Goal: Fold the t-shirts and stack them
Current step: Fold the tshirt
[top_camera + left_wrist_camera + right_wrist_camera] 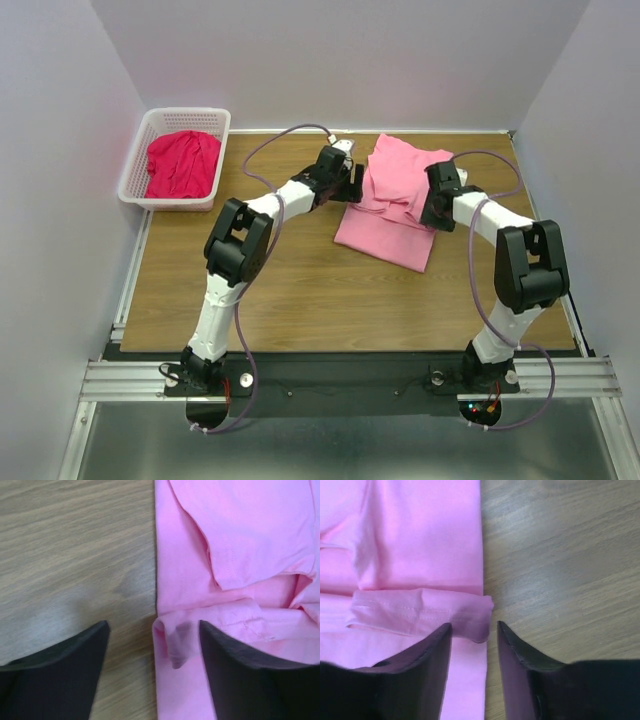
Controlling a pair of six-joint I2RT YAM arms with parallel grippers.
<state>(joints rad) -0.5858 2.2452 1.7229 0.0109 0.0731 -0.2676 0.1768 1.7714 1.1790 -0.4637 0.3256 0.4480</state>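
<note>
- The light pink t-shirt (385, 225) lies partly folded on the far right part of the wooden table (290, 300), between the two claws
- Its long axis runs roughly from the near side toward the back wall, slanted a little, with a rumpled upper layer at the far end
- The left gripper (154, 630) is at the shirt's left edge with its jaws wide apart: one finger is over bare wood, the other over pink cloth, and a small turned-up fold of hem sits loose between them
- The right gripper (472, 627) is at the shirt's right edge, jaws parted less widely, with a rolled hem corner just at the tips and nothing clamped
- The crimson t-shirt (183, 163) is bunched in the white lattice basket (135, 170) at the far left corner, well apart from the pink one
</note>
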